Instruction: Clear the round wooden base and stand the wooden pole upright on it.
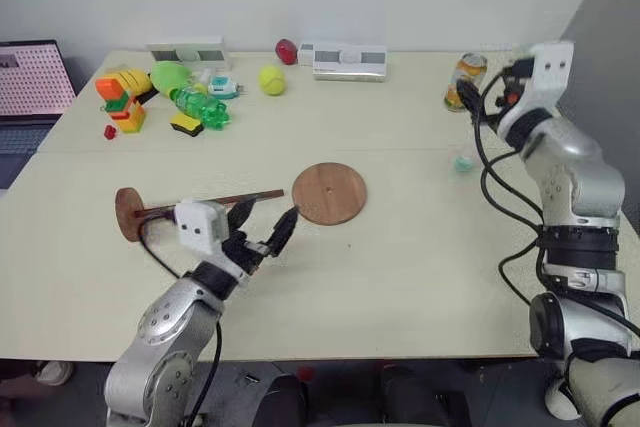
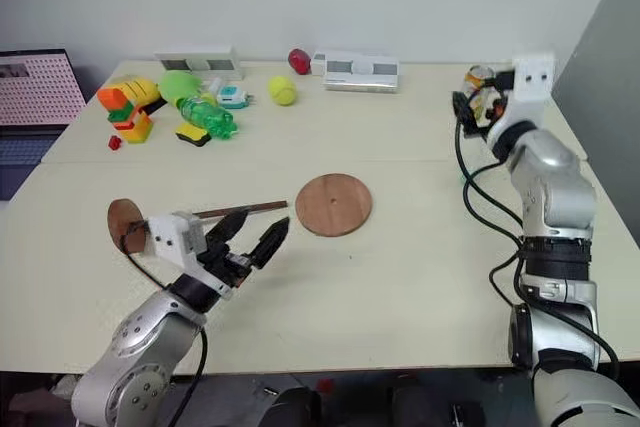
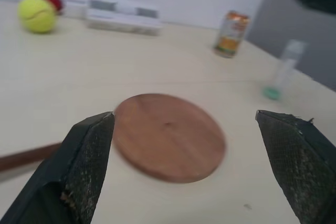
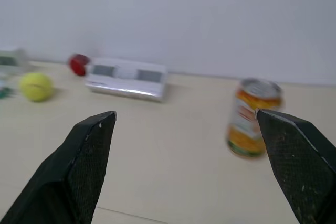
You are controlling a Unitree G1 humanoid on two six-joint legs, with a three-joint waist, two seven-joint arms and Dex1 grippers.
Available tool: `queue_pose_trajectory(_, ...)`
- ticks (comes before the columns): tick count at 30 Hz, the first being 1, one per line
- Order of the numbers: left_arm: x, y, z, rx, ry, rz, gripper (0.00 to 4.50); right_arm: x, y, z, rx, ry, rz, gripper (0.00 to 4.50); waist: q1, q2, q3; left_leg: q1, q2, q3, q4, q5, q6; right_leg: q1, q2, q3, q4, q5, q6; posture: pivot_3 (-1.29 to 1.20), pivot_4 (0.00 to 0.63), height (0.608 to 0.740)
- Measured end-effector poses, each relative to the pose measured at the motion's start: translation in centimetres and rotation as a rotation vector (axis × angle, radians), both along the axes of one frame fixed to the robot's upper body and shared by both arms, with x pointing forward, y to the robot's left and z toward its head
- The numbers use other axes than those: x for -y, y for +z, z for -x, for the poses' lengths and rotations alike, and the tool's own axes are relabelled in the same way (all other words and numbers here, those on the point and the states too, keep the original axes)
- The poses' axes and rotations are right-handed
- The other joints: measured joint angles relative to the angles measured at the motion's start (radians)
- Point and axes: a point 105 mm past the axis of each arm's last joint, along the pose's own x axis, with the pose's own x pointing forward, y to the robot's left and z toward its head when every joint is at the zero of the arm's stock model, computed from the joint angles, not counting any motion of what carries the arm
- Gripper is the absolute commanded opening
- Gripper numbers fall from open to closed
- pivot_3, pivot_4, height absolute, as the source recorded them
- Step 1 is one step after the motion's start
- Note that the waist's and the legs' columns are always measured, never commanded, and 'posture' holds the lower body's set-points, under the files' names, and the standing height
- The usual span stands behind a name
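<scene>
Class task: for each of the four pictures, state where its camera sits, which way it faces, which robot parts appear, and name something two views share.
Left eye view: head camera, forward and down over the table; both arms, open left gripper beside the wooden pole.
Right eye view: same head, same scene.
Left wrist view: along its own fingers toward the round wooden base.
Right wrist view: along its own fingers toward the can and wall.
Shared: both wrist views show the tennis ball.

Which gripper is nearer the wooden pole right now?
Left. The left gripper hovers open just in front of the wooden pole lying on the table; the right gripper, also open, is up at the far right by the can.
</scene>
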Motion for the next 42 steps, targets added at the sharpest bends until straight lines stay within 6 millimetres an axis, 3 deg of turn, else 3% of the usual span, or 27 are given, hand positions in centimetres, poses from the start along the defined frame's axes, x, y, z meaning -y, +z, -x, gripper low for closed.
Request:
queue_pose_trajectory(3,-2.9,-1.1,0.2,-0.043,0.232,0.221,4.50,-5.3,-1.8,2.5,-0.071,0.322,0.117,4.44,0.008,0.000,0.000,0.000,0.000,-0.001,0.001,0.000,0.000,0.001,0.000,-0.001,0.000,0.000,0.000,0.00,0.150,0.740)
queue_pose_trajectory(9,-6.5,-1.9,-0.8,-0.023,0.420,0.518,4.50,-8.2,-6.5,6.2,-0.142,0.622,0.354,4.44,0.029,-0.002,0.000,-0.002,-0.002,-0.002,0.001,0.000,0.000,0.001,-0.002,-0.003,-0.003,0.000,0.001,0.00,0.150,0.740)
queue_pose_trajectory(14,-7.3,-1.5,-2.2,0.020,0.418,0.674,4.50,-9.3,-7.2,8.0,-0.108,0.720,0.408,4.44,0.025,-0.003,0.000,-0.002,-0.002,-0.002,0.001,0.001,-0.001,0.001,-0.001,-0.003,-0.004,0.001,0.001,0.00,0.150,0.740)
queue_pose_trajectory(18,-8.4,-2.8,-3.4,0.008,0.440,0.764,4.50,-10.4,-7.0,10.1,-0.081,0.799,0.403,4.44,0.023,-0.003,0.000,-0.002,-0.001,-0.002,0.001,0.001,-0.001,0.001,0.000,-0.003,-0.004,0.001,0.001,0.00,0.150,0.740)
queue_pose_trajectory(26,-9.3,-3.0,-5.0,0.011,0.434,0.857,4.50,-10.6,-6.5,10.5,-0.099,0.773,0.390,4.44,0.026,-0.004,-0.001,-0.002,-0.002,-0.003,0.001,0.002,-0.003,0.001,-0.001,-0.004,-0.004,0.001,0.001,0.00,0.150,0.740)
queue_pose_trajectory(30,-9.9,-3.0,-6.7,-0.006,0.428,0.898,4.50,-10.7,-6.2,10.7,-0.103,0.755,0.390,4.44,0.026,-0.005,-0.001,-0.002,-0.002,-0.004,0.002,0.002,-0.003,0.001,0.000,-0.005,-0.003,0.001,0.001,0.00,0.150,0.740)
queue_pose_trajectory(42,-9.2,-2.5,-7.4,0.001,0.363,0.939,2.15,-10.1,-6.0,10.3,-0.103,0.715,0.385,4.50,0.026,-0.005,-0.001,-0.002,-0.002,-0.004,0.002,0.002,-0.004,0.001,-0.001,-0.005,-0.004,0.001,0.001,0.00,0.150,0.740)
